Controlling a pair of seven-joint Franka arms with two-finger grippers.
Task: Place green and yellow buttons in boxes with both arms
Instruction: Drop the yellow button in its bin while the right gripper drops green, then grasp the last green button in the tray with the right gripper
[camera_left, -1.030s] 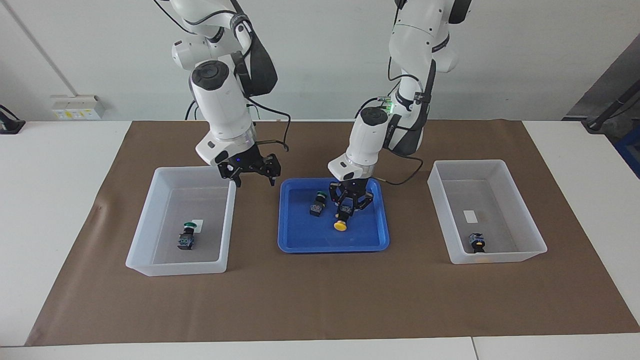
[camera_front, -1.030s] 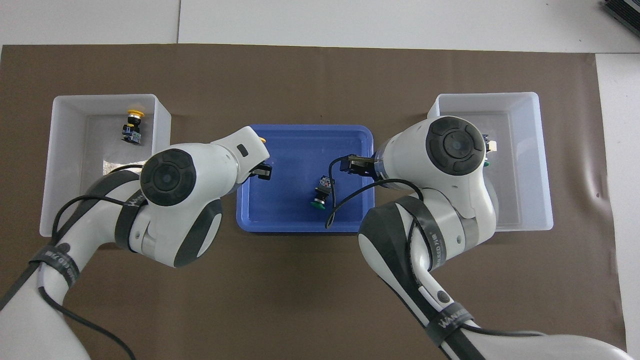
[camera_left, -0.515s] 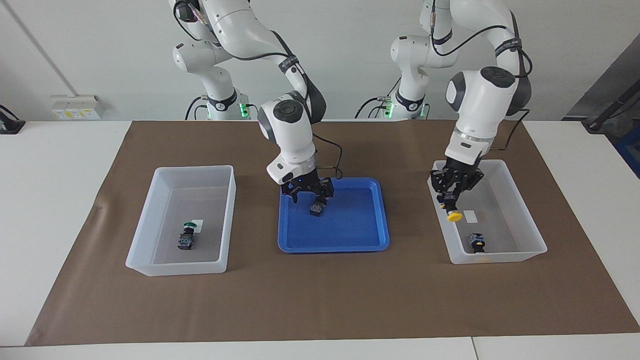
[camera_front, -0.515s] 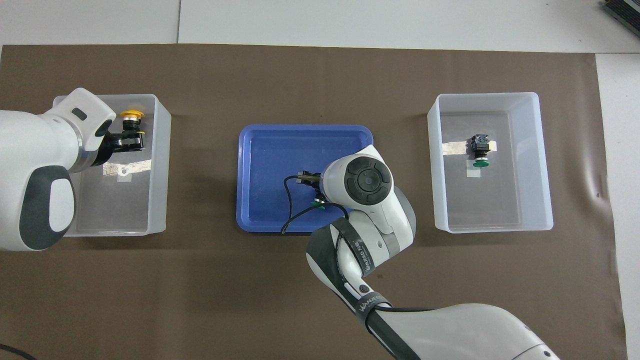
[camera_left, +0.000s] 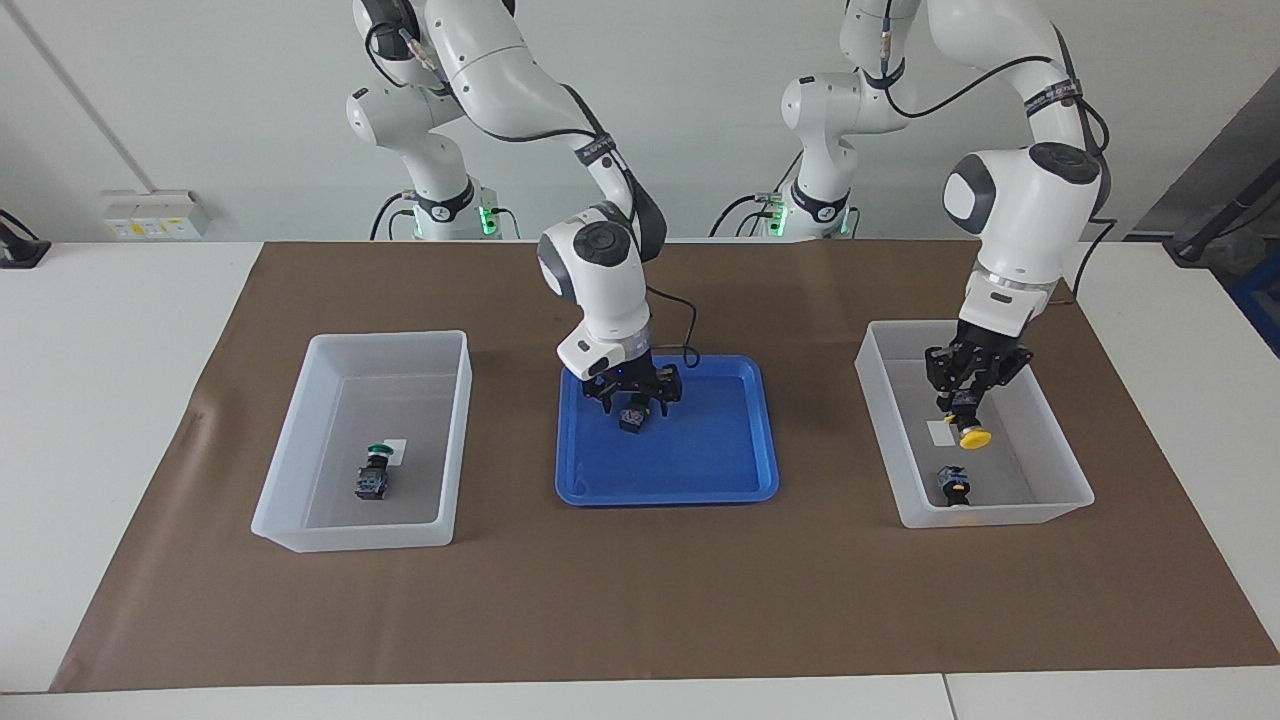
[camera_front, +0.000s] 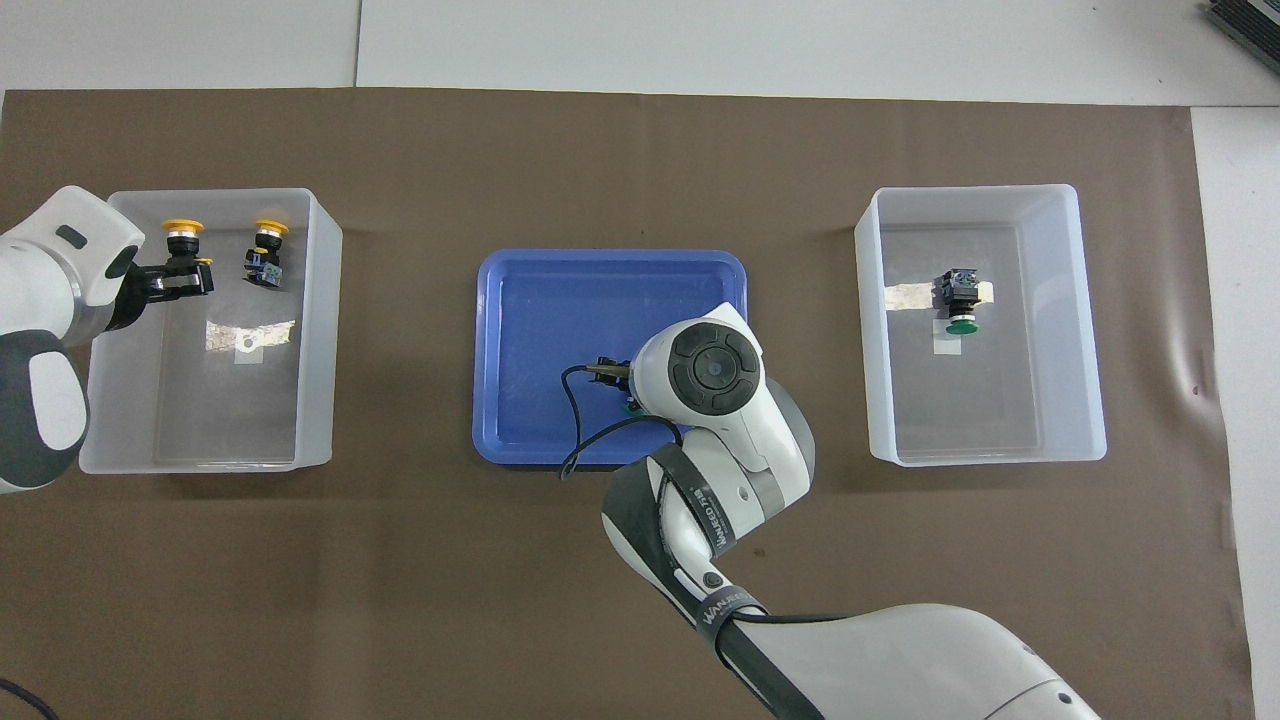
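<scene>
White surface (camera_left: 100, 400) under a matte brown mat (camera_left: 640, 600), facing view, read left to right.

Frame left: a translucent, straight-walled plastic box (camera_left: 275, 500) holds the boxed green button (camera_left: 375, 475), a blocky black-and-blue body with a round cap.

Frame centre: a glossy blue tray (camera_left: 665, 495) with rounded corners. The right gripper (camera_left: 632, 400), higher up a second ago, has come down on the tray; its jaws stand spread to either side of the tray green button (camera_left: 632, 418), not yet clenched.

Frame right: the left gripper (camera_left: 962, 400), jaws clenched on the held yellow button (camera_left: 968, 432), has carried it from the tray and hangs over the second box (camera_left: 880, 440), beside the resting yellow button (camera_left: 953, 487). By judgement, one release and one last pick-and-place remain.
</scene>
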